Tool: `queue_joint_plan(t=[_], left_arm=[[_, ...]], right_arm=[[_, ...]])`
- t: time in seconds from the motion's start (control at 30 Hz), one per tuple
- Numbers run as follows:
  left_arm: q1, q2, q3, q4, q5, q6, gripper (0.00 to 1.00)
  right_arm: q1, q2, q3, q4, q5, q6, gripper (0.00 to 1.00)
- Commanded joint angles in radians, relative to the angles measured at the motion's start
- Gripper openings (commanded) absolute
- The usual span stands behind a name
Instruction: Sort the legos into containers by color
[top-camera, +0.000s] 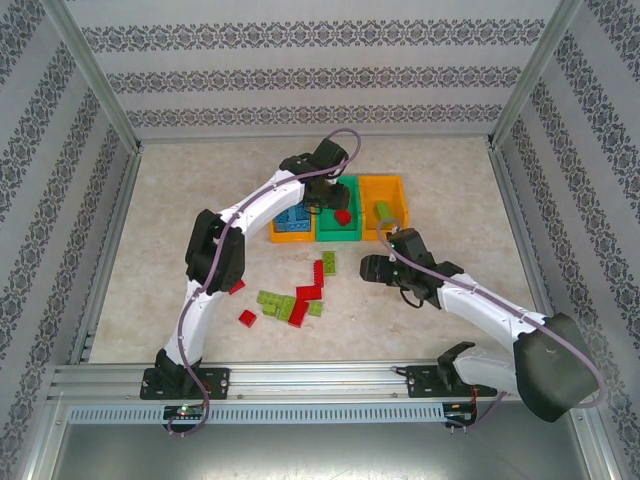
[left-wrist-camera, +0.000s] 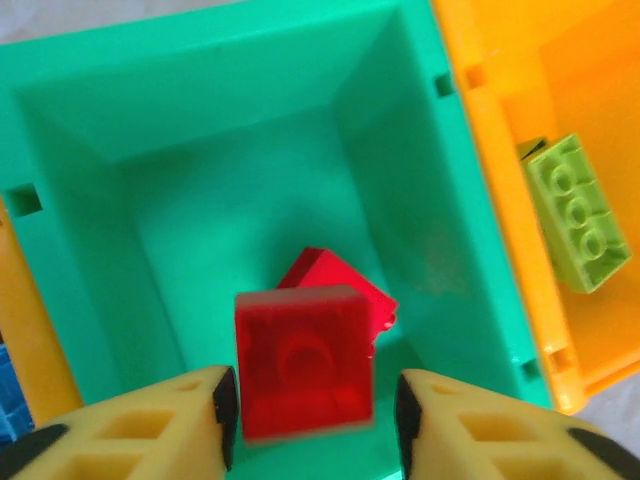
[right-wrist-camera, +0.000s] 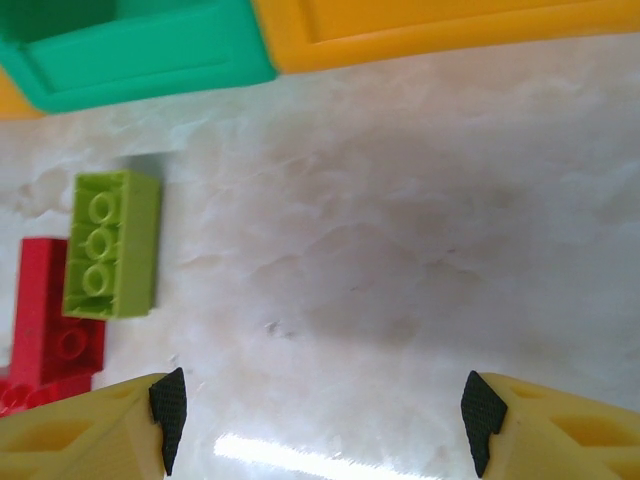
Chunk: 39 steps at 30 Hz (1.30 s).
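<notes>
Lego (left-wrist-camera: 303, 362) red | between parted left jaws | above green container (left-wrist-camera: 200, 90)

Robot test cell, a lab-type setup. Aluminium frame posts (top-camera: 95, 75) box in a marble-look table (top-camera: 180, 200). Patterned wall panels (top-camera: 320, 80) stand beyond the left gripper (top-camera: 322, 205) and outboard of the right gripper (top-camera: 365, 268). The left arm (top-camera: 250, 210) and right arm (top-camera: 480, 305) are bolted to a slotted rail (top-camera: 320, 377) behind both.

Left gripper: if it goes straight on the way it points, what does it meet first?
The loose red brick between the left gripper's fingers comes first; beyond it, probably the second red brick on the green bin's floor. Depth is unclear.
</notes>
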<state>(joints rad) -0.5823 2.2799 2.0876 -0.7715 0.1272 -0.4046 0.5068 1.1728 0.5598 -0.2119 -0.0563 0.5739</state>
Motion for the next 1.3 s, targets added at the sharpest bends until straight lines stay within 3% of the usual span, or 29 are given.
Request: queue_joint_plan(t=[0.0,0.2,0.3,0.33,0.53,0.77,0.9,1.27], left_arm=[[0.007,-0.017,0.021,-0.047,0.0,0.01,0.59],[0.007,-0.121,-0.048,-0.026,-0.004,-0.006,0.78],[0.009,-0.219,-0.128,0.016,-0.018,-0.018,0.98],[0.01,-0.255,-0.166,0.033,-0.023,-0.021,1.0],[0.066,-0.463,-0.429,0.124,-0.05,-0.031,0.99],[0.254,-0.744,-0.82,0.27,-0.056,-0.103,0.99],[0.301,-0.834,-0.914,0.236,-0.071,-0.072,0.99],[0.312,-0.97,-1.082,0.172,-0.135,-0.057,0.99]], right_arm=[[0.054,0.004,0.032,-0.019,0.044,0.007,0.76],[0.186,0.07,0.113,-0.008,0.092,0.057,0.72],[0.262,0.128,0.176,-0.024,0.125,0.083,0.72],[0.283,0.157,0.198,-0.033,0.133,0.093,0.72],[0.375,0.317,0.3,-0.069,0.168,0.128,0.72],[0.419,0.455,0.404,-0.102,0.204,0.132,0.69],[0.423,0.518,0.445,-0.124,0.206,0.133,0.66],[0.434,0.635,0.553,-0.185,0.207,0.133,0.59]])
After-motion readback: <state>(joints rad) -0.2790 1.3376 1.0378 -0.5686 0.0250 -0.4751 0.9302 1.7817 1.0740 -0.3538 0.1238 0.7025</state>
